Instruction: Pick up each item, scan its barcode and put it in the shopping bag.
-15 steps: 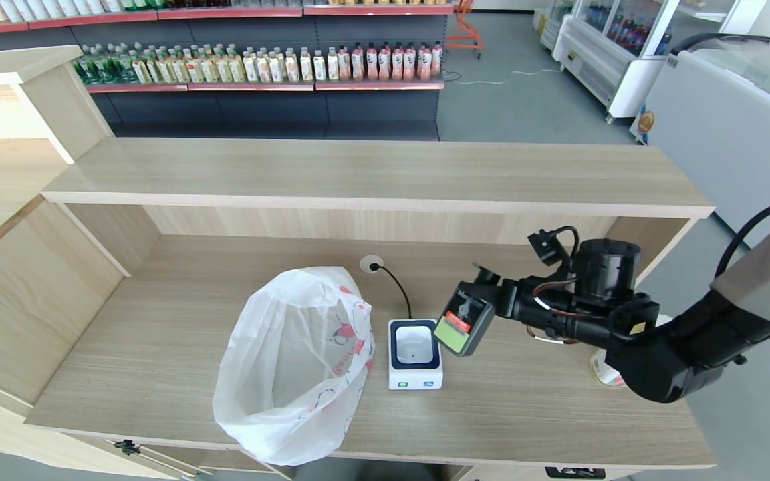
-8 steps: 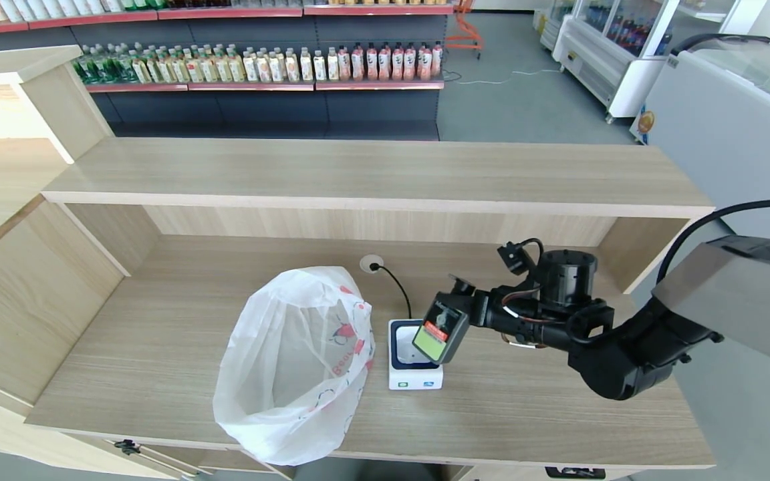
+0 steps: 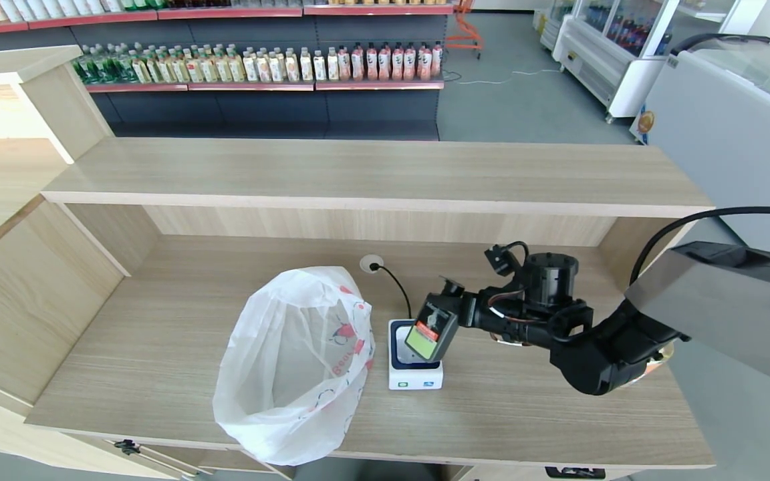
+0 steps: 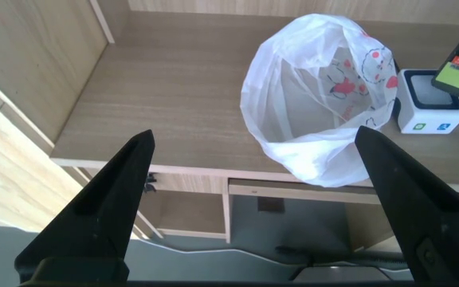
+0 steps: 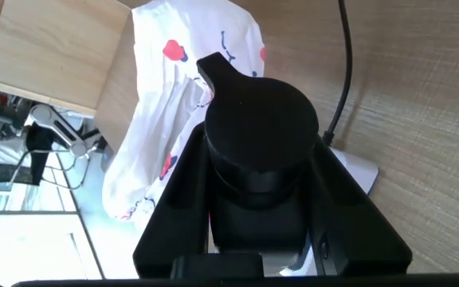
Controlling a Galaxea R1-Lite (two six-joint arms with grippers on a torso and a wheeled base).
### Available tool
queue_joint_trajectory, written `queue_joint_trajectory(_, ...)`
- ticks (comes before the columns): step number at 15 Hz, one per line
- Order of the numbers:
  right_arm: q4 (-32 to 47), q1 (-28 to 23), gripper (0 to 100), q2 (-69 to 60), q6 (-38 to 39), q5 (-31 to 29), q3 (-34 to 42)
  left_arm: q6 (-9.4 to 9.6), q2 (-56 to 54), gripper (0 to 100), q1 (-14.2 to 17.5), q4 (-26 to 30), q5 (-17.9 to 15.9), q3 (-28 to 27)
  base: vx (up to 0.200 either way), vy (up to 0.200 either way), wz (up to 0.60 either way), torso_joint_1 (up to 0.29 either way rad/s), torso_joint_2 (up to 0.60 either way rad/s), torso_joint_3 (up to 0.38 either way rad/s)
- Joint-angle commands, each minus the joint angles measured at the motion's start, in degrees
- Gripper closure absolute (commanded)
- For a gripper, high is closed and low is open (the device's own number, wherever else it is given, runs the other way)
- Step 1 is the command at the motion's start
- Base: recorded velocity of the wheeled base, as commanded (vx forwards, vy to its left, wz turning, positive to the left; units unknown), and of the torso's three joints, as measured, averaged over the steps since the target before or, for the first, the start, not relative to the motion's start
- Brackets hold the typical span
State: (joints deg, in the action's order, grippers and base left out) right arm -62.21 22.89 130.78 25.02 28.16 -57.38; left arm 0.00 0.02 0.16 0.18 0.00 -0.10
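— Looking past the wooden counter [image 3: 158, 347], we see drink shelves [image 3: 258, 67] and freezers [image 3: 615, 67] behind.
— Yep, and we've got the shopping bag [image 3: 291, 361] gaping open beside the scanner [image 3: 415, 382]; right jaws clamp the dark jar [image 3: 430, 332] just above that scanner, left jaws spread wide.

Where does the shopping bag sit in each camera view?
Head view: shopping bag at the front edge of the counter, left of centre.
Left wrist view: bag on the counter, mouth open.
Right wrist view: white plastic with red print at the counter's edge.
Shared landmark: the white scanner beside the bag.
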Motion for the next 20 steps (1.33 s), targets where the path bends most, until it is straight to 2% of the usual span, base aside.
queue_joint_trajectory(1, -0.11, 0.75, 100, 2.55, 0.03, -0.04, -1.95, 0.00, -0.02, 0, 0.02, -0.01, 0.00, 0.01, 0.000, 0.000, 0.00, 0.000, 0.00, 0.000)
queue_joint_trajectory(11, -0.19, 2.15, 100, 3.96, 0.21, -1.88, -4.41, 0.00, -0.02, 0, 0.02, -0.01, 0.00, 0.01, 0.000, 0.000, 0.00, 0.000, 0.00, 0.000)
queue_joint_trajectory(14, 0.95, 1.72, 100, -4.39, 0.12, -1.88, -3.18, 0.00, -0.02, 0, 0.02, -0.01, 0.00, 0.01, 0.000, 0.000, 0.00, 0.000, 0.00, 0.000)
queue_joint_trajectory(16, 5.26, 1.45, 100, -11.51, -0.23, -1.97, -2.47, -0.09, -0.02, 0, 0.02, -0.01, 0.00, 0.01, 0.000, 0.000, 0.00, 0.000, 0.00, 0.000)
queue_joint_trajectory(20, 5.43, -0.57, 100, -13.62, -17.98, -2.32, 1.31, 0.00, -0.02, 0, 0.02, -0.01, -0.09, 0.01, 0.000, 0.000, 0.00, 0.000, 0.00, 0.000)
